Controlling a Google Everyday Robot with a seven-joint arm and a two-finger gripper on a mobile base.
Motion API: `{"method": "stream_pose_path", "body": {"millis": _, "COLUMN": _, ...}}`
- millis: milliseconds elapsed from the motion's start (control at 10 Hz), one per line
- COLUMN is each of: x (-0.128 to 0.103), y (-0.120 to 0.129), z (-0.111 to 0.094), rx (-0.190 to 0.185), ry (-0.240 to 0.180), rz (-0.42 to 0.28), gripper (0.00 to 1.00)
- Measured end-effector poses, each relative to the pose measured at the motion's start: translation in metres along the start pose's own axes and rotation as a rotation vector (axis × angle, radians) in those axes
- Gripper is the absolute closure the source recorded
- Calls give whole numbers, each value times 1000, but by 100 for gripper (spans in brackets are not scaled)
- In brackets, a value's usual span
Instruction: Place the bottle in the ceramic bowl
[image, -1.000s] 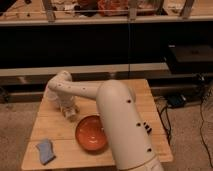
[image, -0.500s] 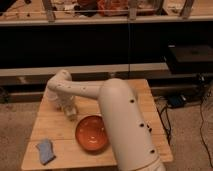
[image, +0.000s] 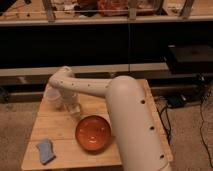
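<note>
Claw (image: 73, 106) sits low by the bottle (image: 75, 109), grip unclear; the ceramic bowl (image: 93, 133) is empty, so placing remains.

My tool (image: 73, 106) hangs over the wooden surface (image: 60, 127); on it lie bowl (image: 93, 133), blue cloth (image: 46, 150), bottle (image: 75, 109), cup (image: 53, 97).

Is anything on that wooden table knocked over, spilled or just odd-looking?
Nothing stands out. The glossy orange-red ceramic bowl sits upright and empty, a blue cloth lies crumpled near the front left corner, and the robot's hand is at the small whitish bottle.
</note>
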Motion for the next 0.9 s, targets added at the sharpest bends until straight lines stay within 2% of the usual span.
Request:
{"method": "stream_pose_path", "body": {"millis": 300, "x": -7, "y": 16, "z": -20, "rx": 12, "ry": 12, "rz": 20, "gripper": 100}}
{"method": "stream_pose_path", "body": {"millis": 600, "x": -30, "y": 30, "z": -36, "rx": 18, "ry": 13, "rz": 24, "gripper": 100}}
{"method": "stream_pose_path", "body": {"millis": 700, "x": -37, "y": 28, "z": -40, "rx": 32, "ry": 18, "rz": 37, "gripper": 100}}
{"method": "stream_pose_path", "body": {"millis": 900, "x": -49, "y": 40, "z": -46, "rx": 34, "ry": 31, "rz": 64, "gripper": 100}}
